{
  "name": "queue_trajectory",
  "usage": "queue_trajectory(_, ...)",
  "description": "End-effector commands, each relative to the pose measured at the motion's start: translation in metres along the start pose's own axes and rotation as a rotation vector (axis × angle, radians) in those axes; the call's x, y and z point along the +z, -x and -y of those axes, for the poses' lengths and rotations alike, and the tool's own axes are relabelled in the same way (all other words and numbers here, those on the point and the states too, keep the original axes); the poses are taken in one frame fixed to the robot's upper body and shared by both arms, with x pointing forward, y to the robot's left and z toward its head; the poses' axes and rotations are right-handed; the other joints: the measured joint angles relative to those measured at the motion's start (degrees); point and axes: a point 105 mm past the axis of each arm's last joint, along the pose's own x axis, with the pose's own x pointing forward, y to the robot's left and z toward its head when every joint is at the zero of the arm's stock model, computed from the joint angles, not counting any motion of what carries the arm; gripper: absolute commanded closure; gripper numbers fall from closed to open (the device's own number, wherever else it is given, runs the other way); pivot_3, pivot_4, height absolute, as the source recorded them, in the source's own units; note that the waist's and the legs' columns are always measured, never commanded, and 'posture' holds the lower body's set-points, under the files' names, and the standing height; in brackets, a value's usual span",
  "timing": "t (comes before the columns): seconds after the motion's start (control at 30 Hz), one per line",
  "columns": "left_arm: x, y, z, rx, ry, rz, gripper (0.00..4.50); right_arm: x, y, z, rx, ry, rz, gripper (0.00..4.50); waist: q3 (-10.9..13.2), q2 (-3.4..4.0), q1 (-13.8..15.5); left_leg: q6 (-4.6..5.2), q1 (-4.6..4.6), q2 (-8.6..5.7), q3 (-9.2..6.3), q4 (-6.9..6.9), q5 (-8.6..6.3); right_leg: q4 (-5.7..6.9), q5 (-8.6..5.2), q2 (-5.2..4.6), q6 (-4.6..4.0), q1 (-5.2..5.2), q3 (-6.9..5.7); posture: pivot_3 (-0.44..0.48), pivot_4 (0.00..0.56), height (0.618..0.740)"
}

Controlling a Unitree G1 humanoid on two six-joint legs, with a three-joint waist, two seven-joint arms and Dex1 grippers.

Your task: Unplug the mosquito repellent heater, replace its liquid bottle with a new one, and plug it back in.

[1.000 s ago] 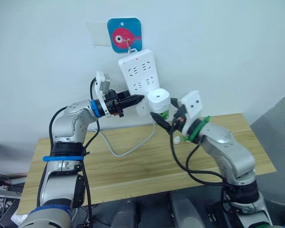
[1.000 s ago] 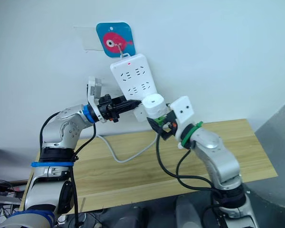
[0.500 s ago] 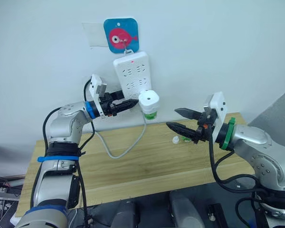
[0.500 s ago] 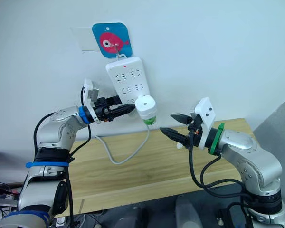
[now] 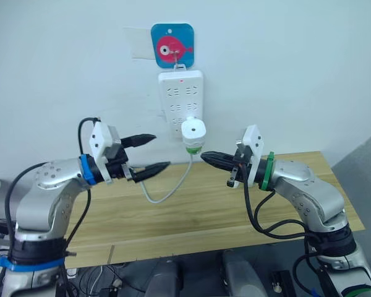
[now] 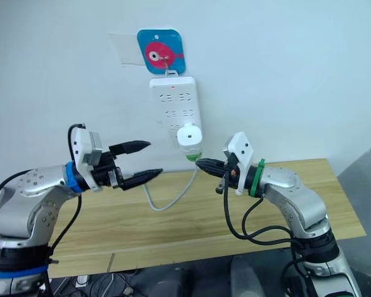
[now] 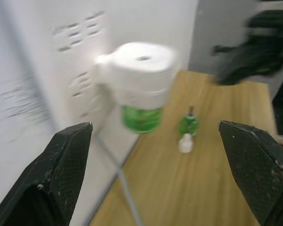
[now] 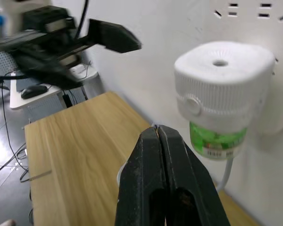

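Wooden table [image 5: 191,216] against white wall [image 5: 284,68]; left gripper [image 5: 149,153] spread, right gripper [image 5: 205,155] clenched empty.

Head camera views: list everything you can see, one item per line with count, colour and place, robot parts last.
mosquito repellent heater: one, white, plugged into the power strip's lower end.
new bottle: one, green, fitted under the heater.
power strip: one, white, hanging on the wall.
fish hook plaque: one, blue with pink fish, above the strip.
cable: one, white, drooping onto the table.
old bottle: one, green, capless, standing on the table.
cap: one, whitish, beside it.
table: one, wooden.
left gripper: black fingers open.
right gripper: black fingers shut.
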Motion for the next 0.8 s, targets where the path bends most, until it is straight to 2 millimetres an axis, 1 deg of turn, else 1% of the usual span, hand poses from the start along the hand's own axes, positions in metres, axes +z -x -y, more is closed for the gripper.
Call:
queue_trajectory(0.03,0.007,-0.002,0.011,0.009,-0.024,0.014,0.0,0.012,-0.003,-0.001,0.0,0.041,0.041,4.46,0.0,0.0,0.28,0.0,0.02,0.01,0.0,-0.01,0.0,0.02,0.01,0.0,-0.02,0.0,0.0,-0.062,0.168,0.74)
queue_trajectory(0.13,0.003,0.0,0.013,0.011,-0.024,-0.004,0.0,0.014,-0.007,0.001,-0.014,0.039,0.052,4.46,0.0,0.0,0.58,0.0,0.03,0.0,0.0,-0.01,0.0,0.03,0.05,0.02,-0.08,0.03,-0.03,-0.057,0.169,0.74)
queue_trajectory(0.37,0.005,-0.003,0.01,0.004,-0.021,0.001,0.0,0.014,-0.014,0.009,-0.071,0.04,0.055,4.46,0.0,0.0,1.04,-0.01,0.02,0.0,0.01,-0.01,0.01,0.0,0.05,0.03,-0.09,0.02,-0.03,-0.067,0.173,0.74)
queue_trajectory(0.8,0.007,-0.005,0.008,-0.011,-0.017,0.006,0.0,0.014,-0.018,0.016,-0.133,0.045,0.051,4.46,0.0,0.0,1.05,-0.01,0.03,0.01,0.02,-0.01,0.01,0.0,0.05,0.04,-0.09,0.01,-0.01,-0.08,0.176,0.74)
